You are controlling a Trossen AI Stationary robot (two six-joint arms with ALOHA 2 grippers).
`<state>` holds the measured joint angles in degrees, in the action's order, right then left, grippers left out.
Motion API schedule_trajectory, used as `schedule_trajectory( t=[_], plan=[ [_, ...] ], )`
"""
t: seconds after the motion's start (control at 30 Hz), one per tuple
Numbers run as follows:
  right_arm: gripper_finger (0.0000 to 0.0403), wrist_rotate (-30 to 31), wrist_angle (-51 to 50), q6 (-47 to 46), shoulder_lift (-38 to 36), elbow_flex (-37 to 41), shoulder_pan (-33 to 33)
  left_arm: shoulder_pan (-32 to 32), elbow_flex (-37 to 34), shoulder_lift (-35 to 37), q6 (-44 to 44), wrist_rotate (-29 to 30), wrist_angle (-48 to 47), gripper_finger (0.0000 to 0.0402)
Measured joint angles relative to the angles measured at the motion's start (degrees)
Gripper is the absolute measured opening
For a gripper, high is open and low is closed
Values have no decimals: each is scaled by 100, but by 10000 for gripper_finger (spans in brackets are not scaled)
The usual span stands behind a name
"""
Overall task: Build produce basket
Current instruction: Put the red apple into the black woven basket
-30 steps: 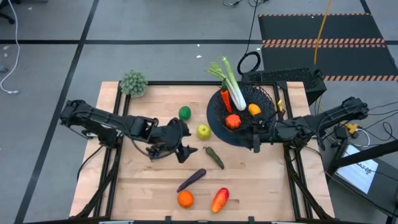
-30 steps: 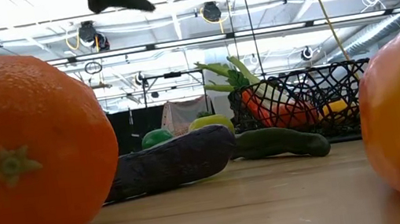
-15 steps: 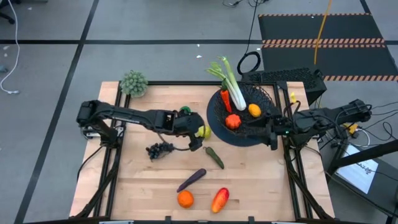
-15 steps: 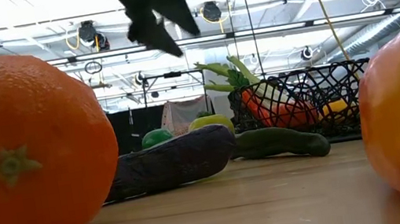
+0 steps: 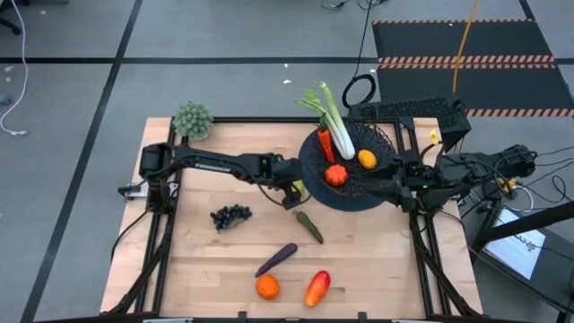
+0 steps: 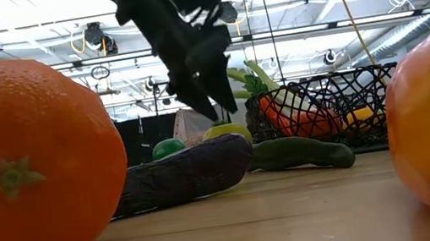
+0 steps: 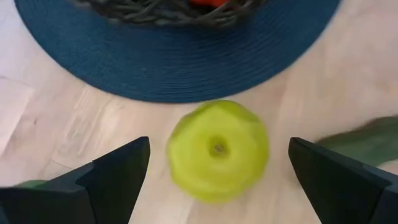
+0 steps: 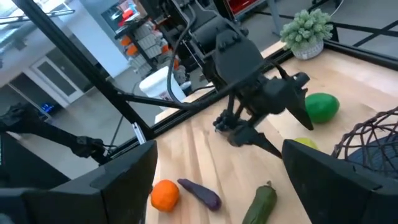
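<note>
Bright even overhead light w/ ceiling glare, motion-blurred apple [image 7: 217, 151], defocused foreground orange [image 6: 29, 165].

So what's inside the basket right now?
The basket holds a leek, carrot, tomato and orange. Anything lying beneath them can't be seen.

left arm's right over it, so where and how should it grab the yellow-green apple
Grip the apple across its round middle, coming straight down from above. It sits stem dimple up on bare wood, and the left gripper already has its jaws open on either side. The mat edge is close, the pickle beside it.
</note>
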<state>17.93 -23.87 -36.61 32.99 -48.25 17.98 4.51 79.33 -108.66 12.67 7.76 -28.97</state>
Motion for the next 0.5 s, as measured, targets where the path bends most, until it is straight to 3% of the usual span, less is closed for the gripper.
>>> schedule_trajectory(
  t=[0.27,0.5],
  plan=[
    [336,317,0,-199,2,-2,-4,192,0,-357,189,-218,336,381],
    [337,783,176,-231,42,-1,-74,208,-2,-467,73,-365,4,381]
  ],
)
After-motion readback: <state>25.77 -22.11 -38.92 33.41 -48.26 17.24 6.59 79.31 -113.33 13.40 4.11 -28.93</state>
